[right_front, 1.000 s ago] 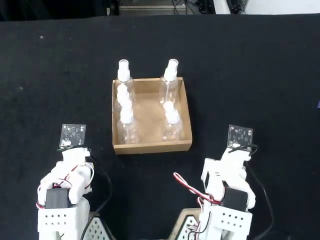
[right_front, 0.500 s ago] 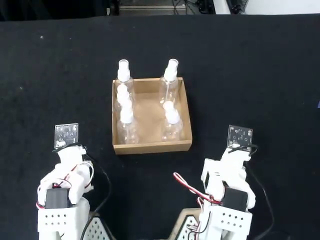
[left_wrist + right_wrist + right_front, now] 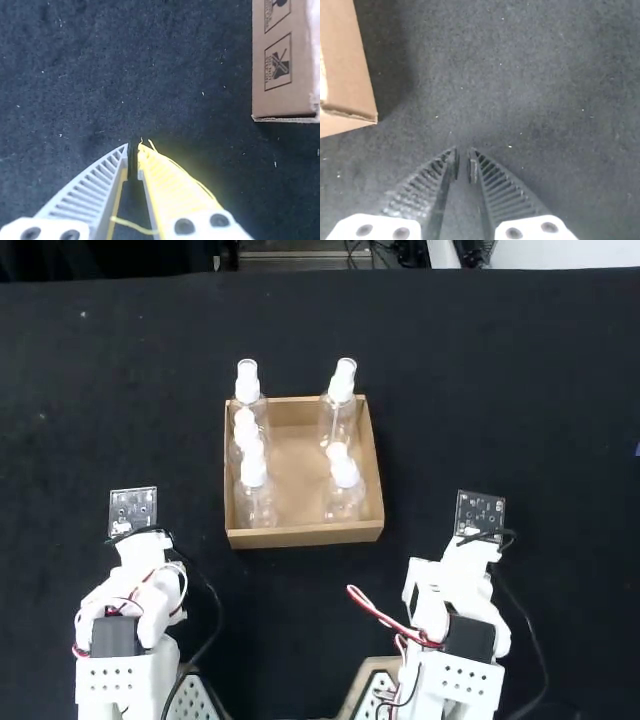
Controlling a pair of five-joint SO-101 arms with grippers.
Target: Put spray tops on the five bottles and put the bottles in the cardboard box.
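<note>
We see our left gripper (image 3: 134, 152) clenched on nothing, low over the black cloth (image 3: 520, 390), left of the cardboard box (image 3: 304, 533). Inside the box stand five bottles (image 3: 254, 495) with spray tops (image 3: 247, 376) on, three along its left wall and two along its right. Our right gripper (image 3: 462, 164) is pinched nearly closed, empty, right of the box
</note>
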